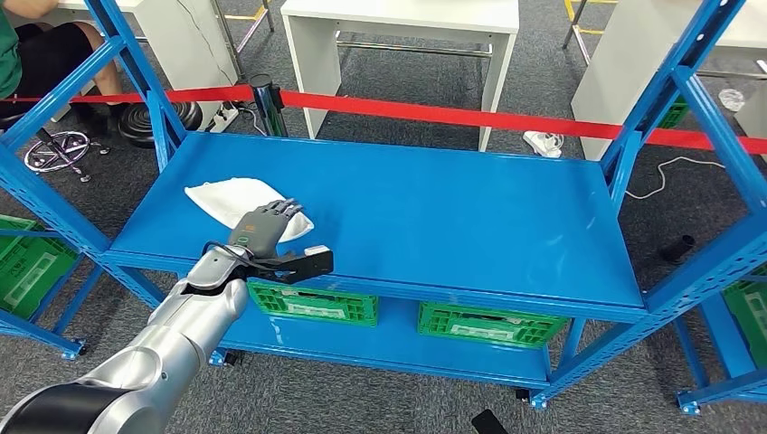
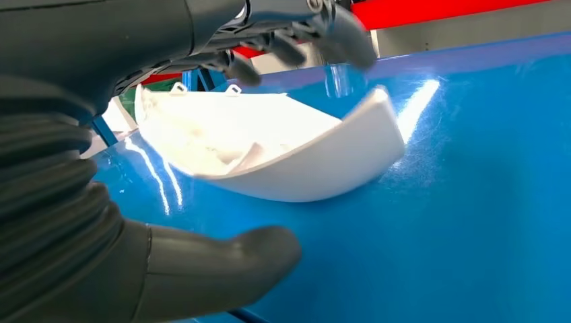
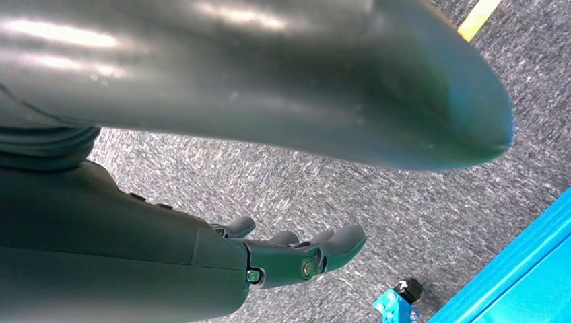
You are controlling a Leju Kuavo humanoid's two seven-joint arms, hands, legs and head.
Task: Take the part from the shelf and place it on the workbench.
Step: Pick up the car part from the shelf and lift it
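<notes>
A white curved plastic part lies on the left of the blue shelf deck. My left hand hovers over the part's near end. In the left wrist view the part is a shallow shell, hollow side up. The fingers arch above its rim and the thumb is low beside the deck, apart from it; nothing is gripped. My right hand hangs over the grey carpet, fingers loosely spread and holding nothing.
Green crates stand on the lower shelf. Blue uprights frame the rack on both sides. A red barrier tape runs behind it, with white tables beyond. A person sits at the far left by a stool.
</notes>
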